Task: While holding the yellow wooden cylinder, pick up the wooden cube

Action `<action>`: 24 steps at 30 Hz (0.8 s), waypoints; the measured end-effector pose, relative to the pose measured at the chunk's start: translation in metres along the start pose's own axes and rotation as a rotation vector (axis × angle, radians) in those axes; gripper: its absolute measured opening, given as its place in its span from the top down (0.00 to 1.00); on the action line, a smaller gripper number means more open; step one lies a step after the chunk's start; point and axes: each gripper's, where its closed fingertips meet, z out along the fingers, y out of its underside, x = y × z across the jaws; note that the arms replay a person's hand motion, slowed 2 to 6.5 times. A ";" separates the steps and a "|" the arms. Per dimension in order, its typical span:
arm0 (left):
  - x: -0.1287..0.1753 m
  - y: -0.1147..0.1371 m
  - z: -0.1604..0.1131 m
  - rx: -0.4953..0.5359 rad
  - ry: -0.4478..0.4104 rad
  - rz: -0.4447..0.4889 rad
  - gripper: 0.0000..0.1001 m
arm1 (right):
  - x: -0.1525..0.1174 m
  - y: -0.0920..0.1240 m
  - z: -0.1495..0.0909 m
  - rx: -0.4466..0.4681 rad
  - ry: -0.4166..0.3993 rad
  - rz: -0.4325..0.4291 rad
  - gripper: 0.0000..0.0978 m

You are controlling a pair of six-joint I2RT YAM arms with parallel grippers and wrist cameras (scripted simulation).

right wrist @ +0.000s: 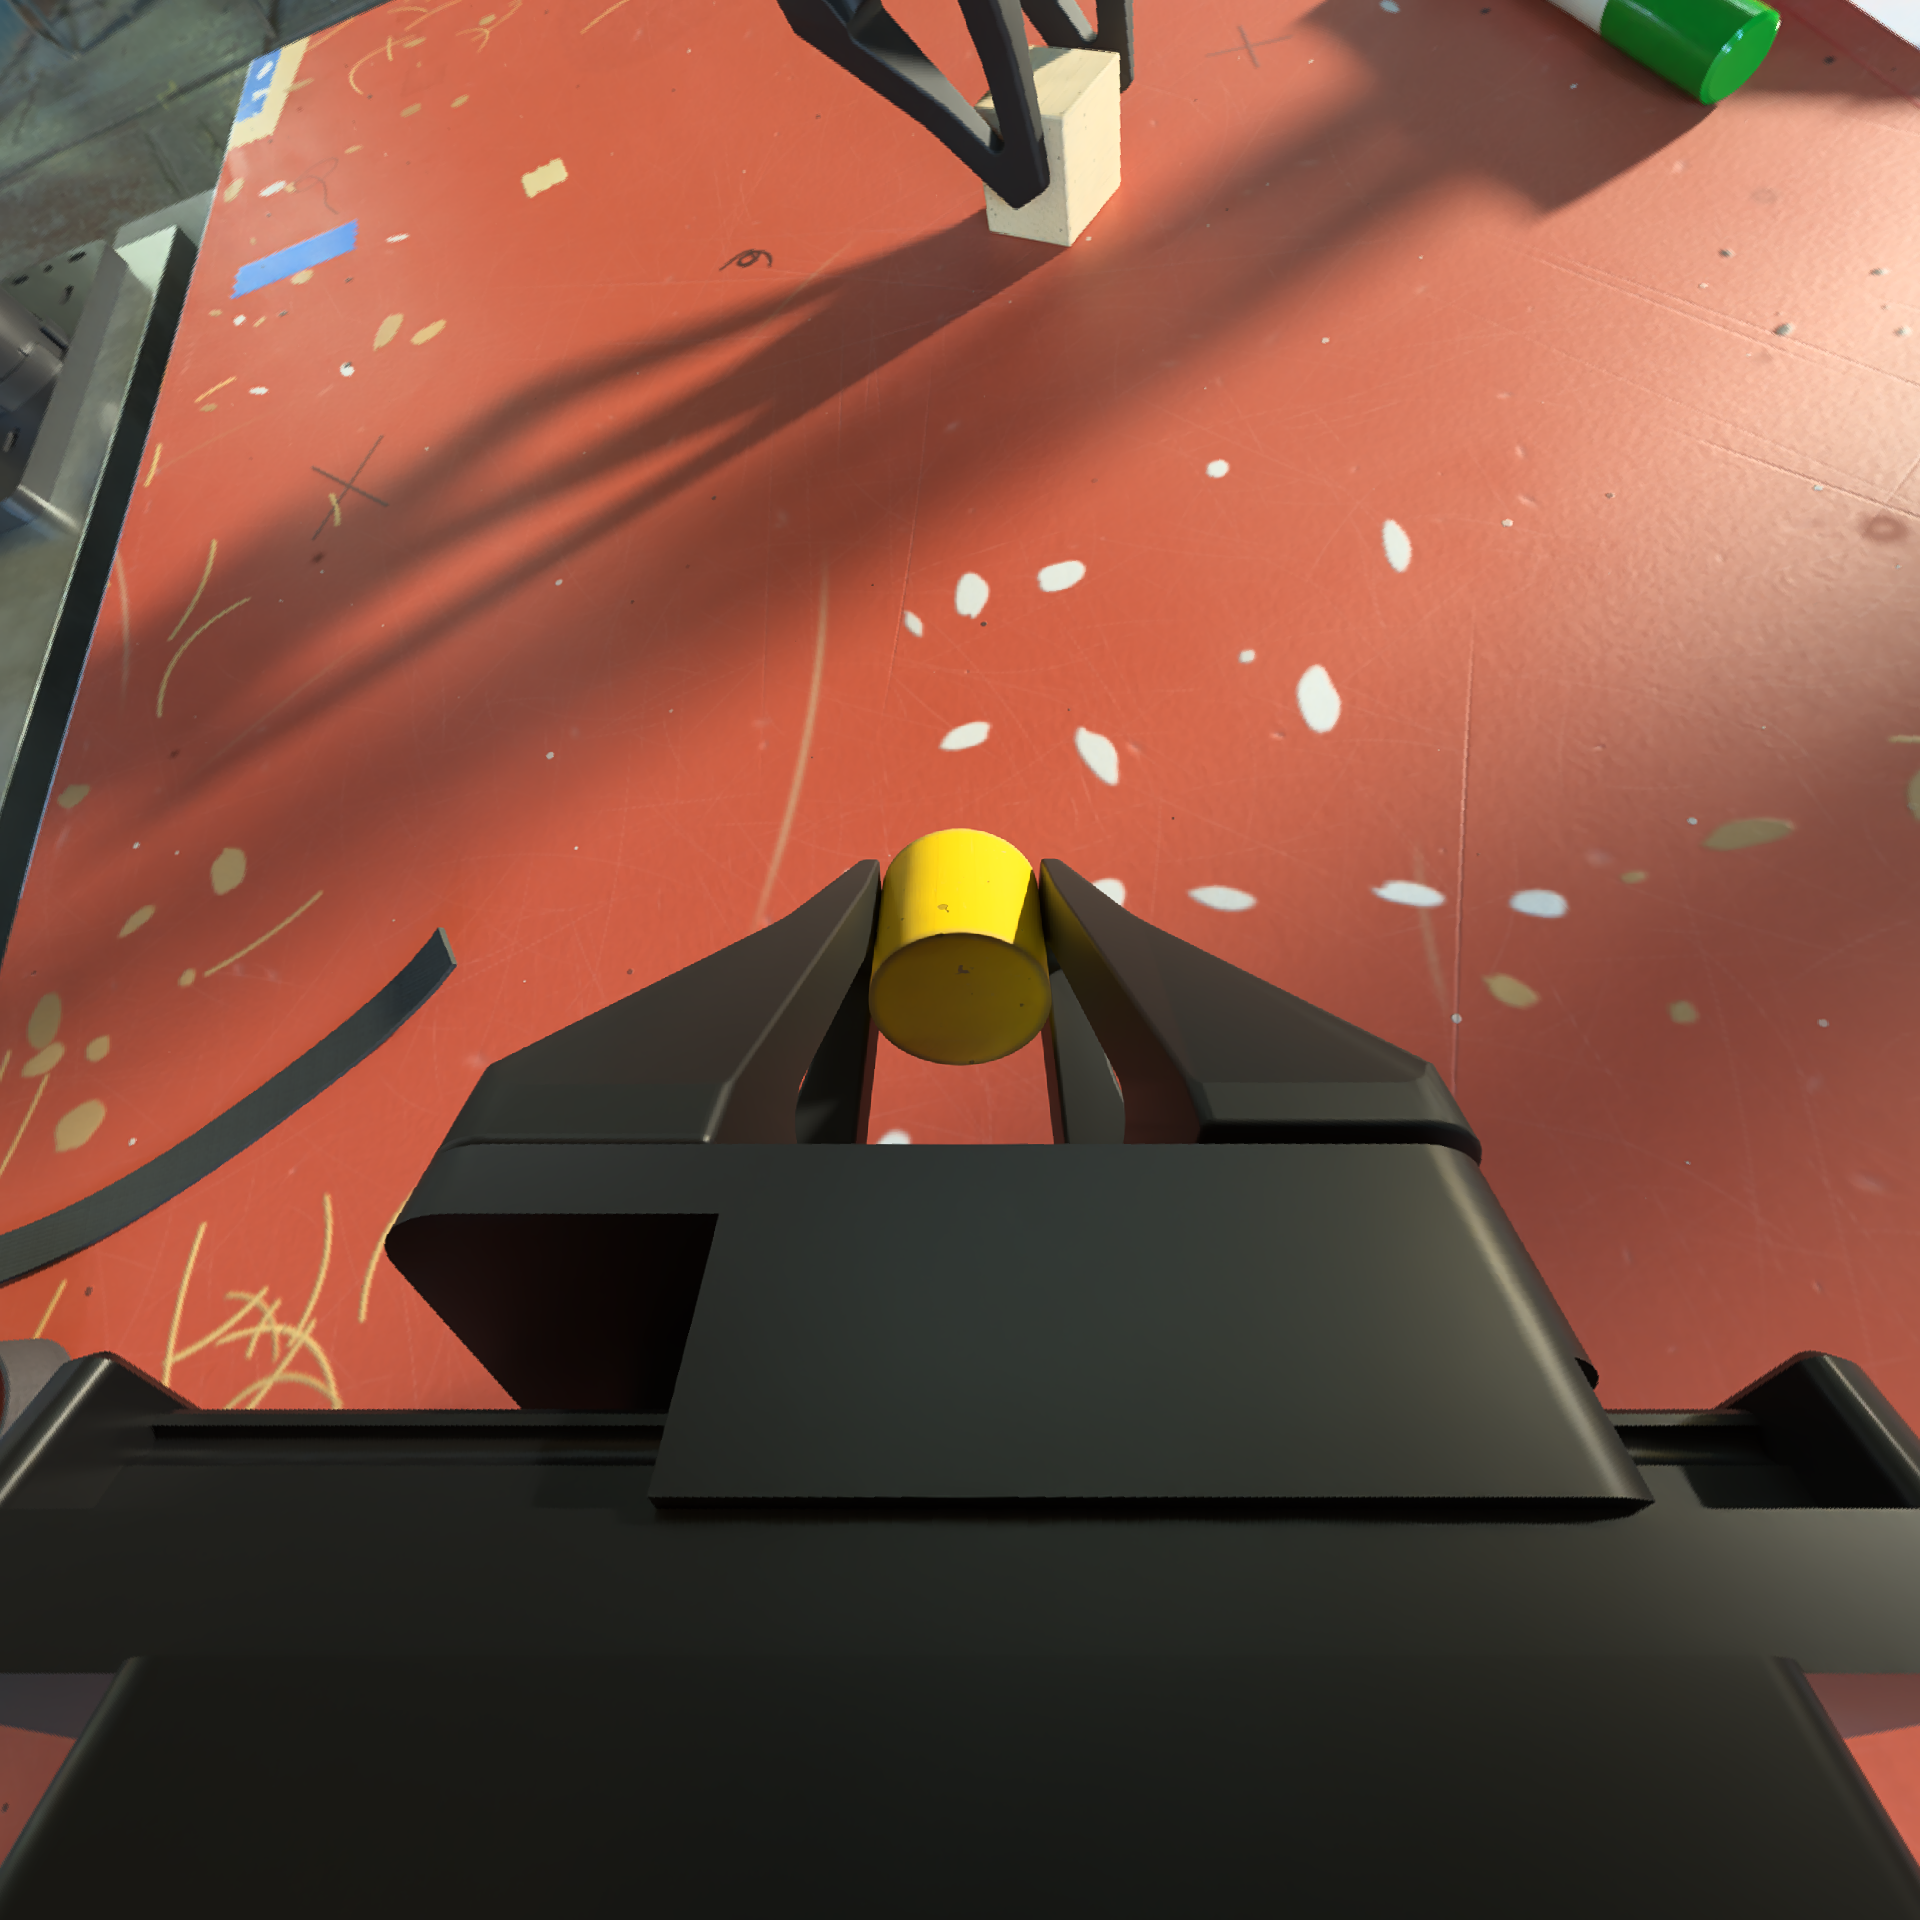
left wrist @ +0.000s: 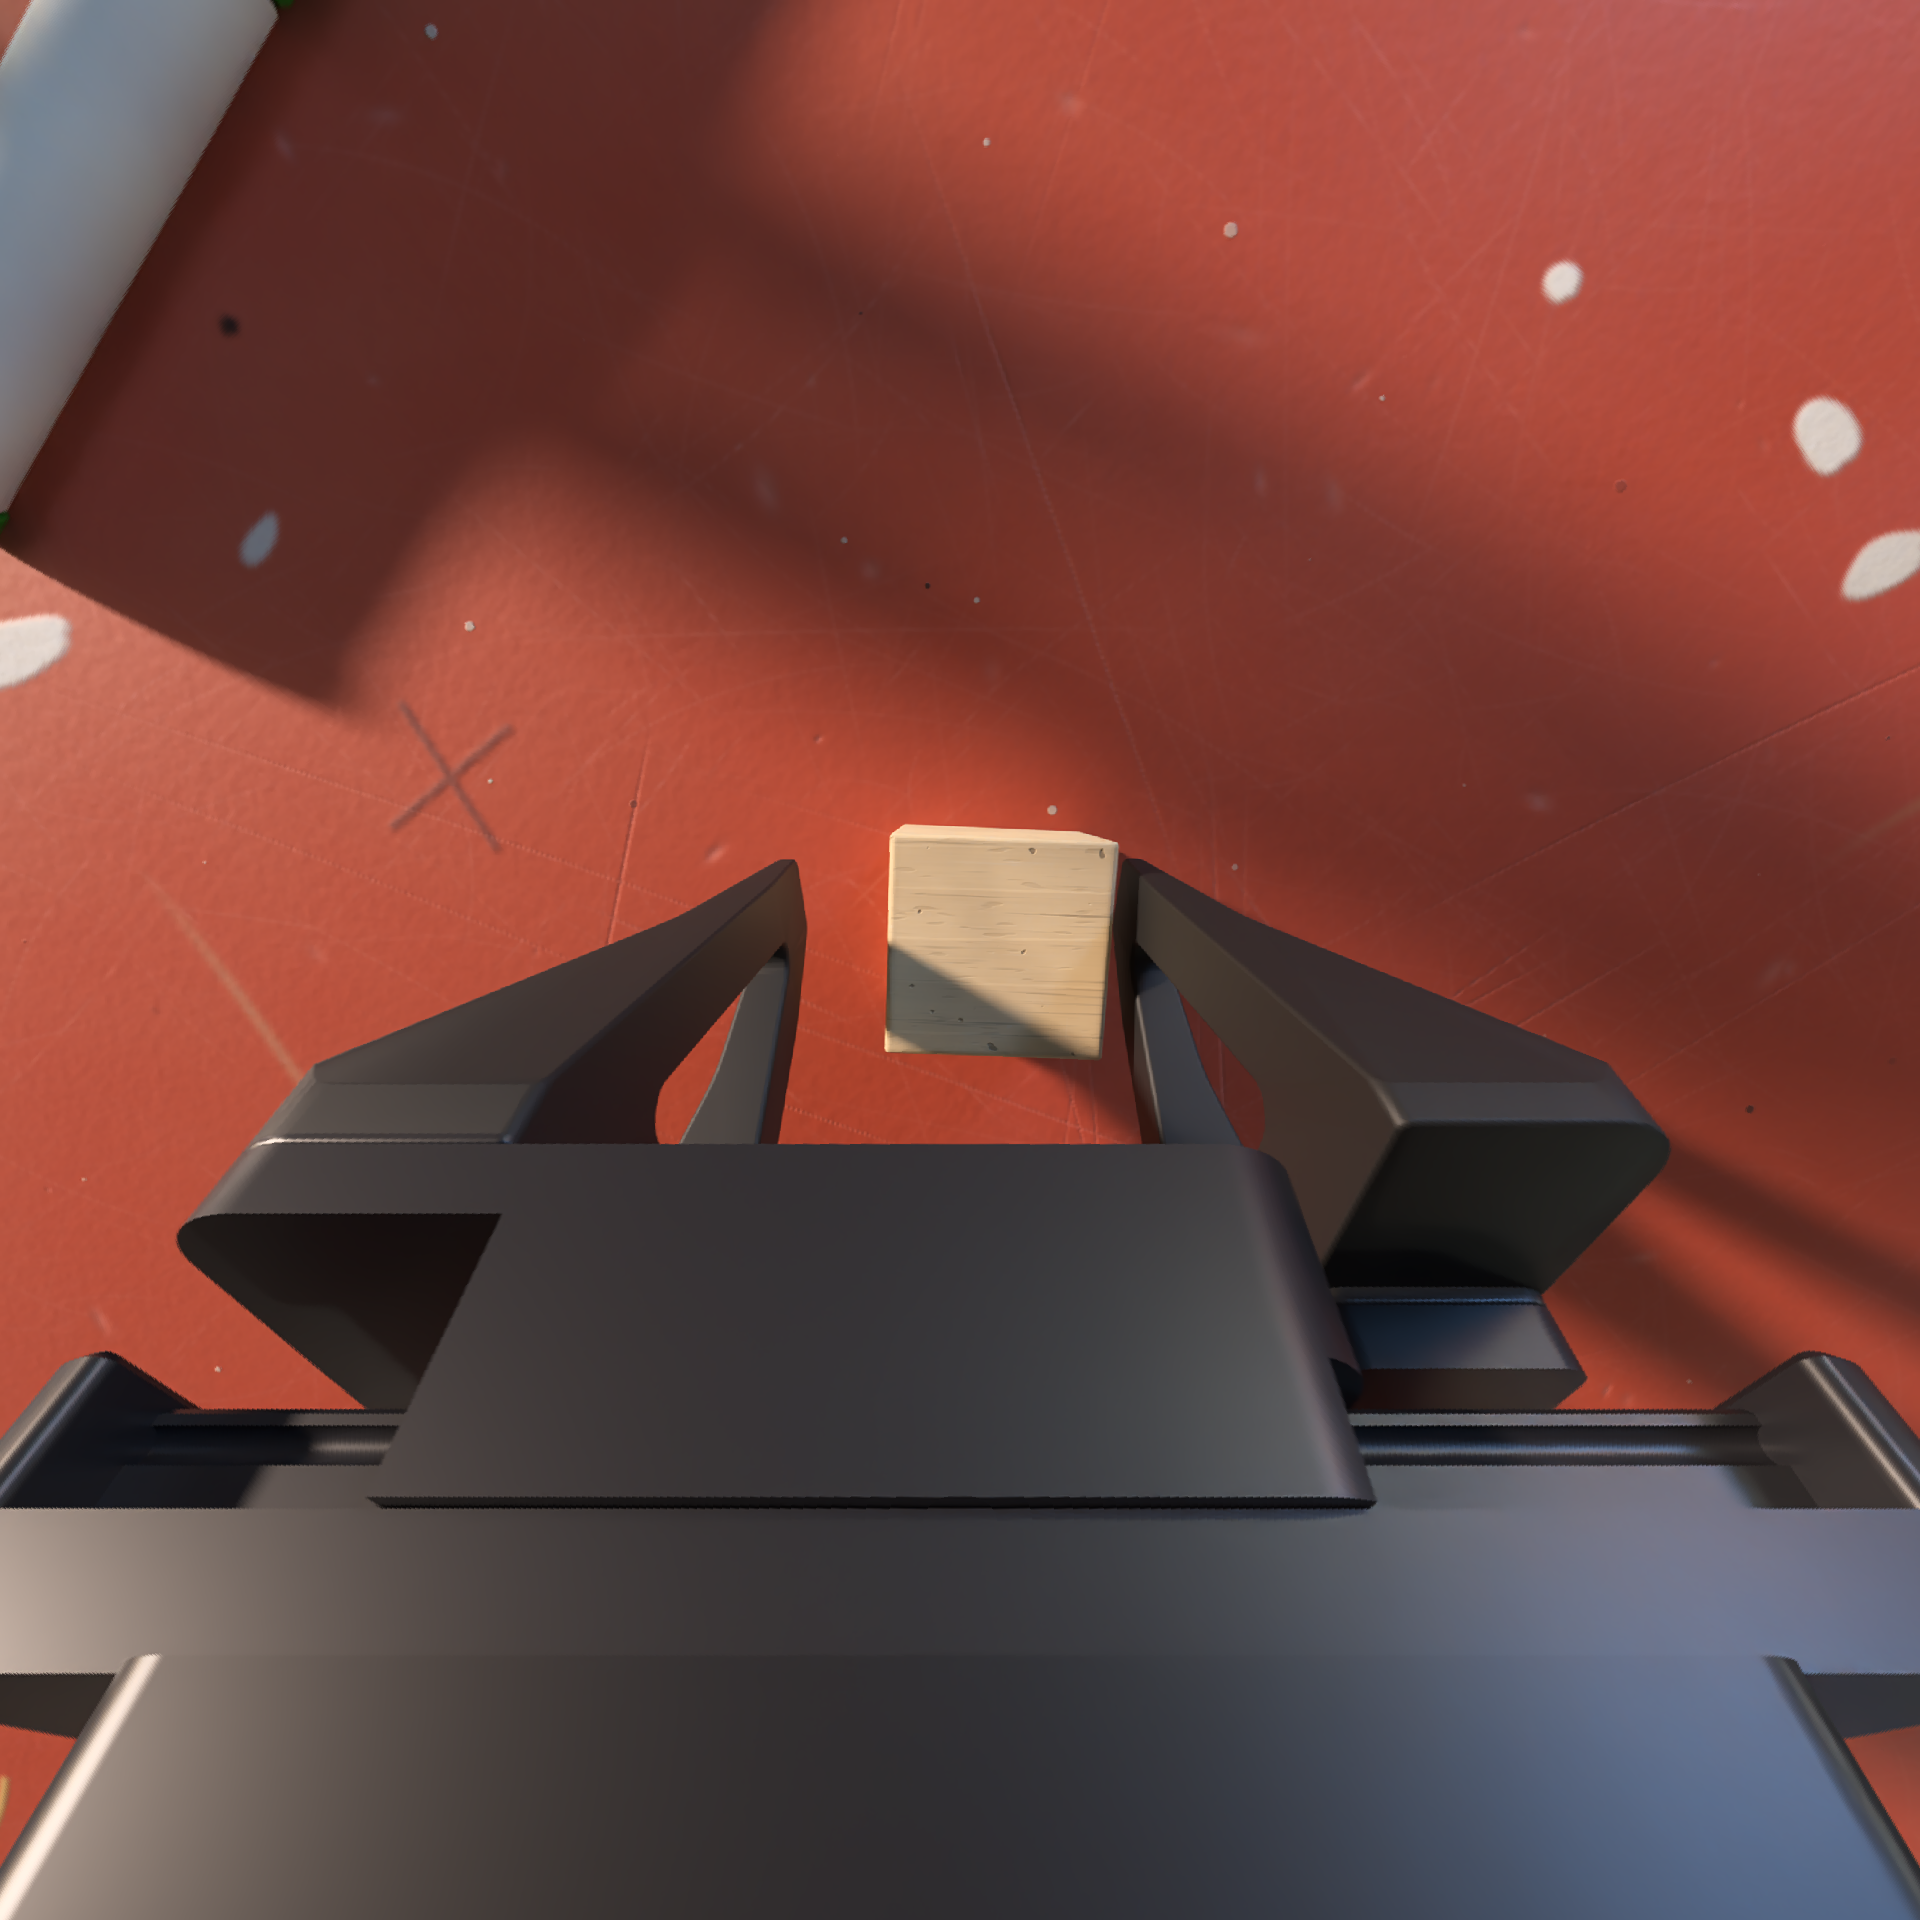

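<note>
1. The yellow wooden cylinder (right wrist: 958, 945) is already taken care of: it's pinched between the jaws of the right gripper (right wrist: 958, 914), one finger pressed on each curved side, flat end facing the camera. It looks to be carried clear above the red tabletop (right wrist: 1351, 416), so that half of the job is judged done.

2. The step in hand is the grab on the wooden cube (left wrist: 997, 940). The cube is sat flat on the tabletop, and the left gripper (left wrist: 961, 935) is brought down around it with its jaws spread.

3. In the left wrist view, one finger is seen right up against one side of the cube, maybe touching, while a clear gap is left on the other side. So the cube isn't centred and nothing is clamped yet.

4. In the right wrist view the same thing is shown from afar: dark fingers straddling the cube (right wrist: 1070, 145), tips low near its base.

5. Next move, as a guess: the left jaws need to be closed evenly, and the cube may get nudged sideways before both sides bite. Then a straight lift, with the right-hand squeeze kept on.

6. A green-capped marker (right wrist: 1673, 42) is lying off to the side, well apart from everything.
</note>
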 end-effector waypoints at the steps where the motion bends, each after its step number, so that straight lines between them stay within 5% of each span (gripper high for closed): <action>1: 0.001 0.000 0.000 0.002 0.004 0.005 0.51 | 0.000 0.000 0.000 0.000 0.000 0.001 0.74; 6: 0.005 0.000 0.001 0.015 0.022 0.028 0.68 | 0.000 -0.001 0.000 0.000 -0.001 0.001 0.74; 24: 0.012 0.009 -0.006 0.020 0.002 0.071 0.68 | 0.001 -0.001 0.000 -0.002 -0.002 0.004 0.74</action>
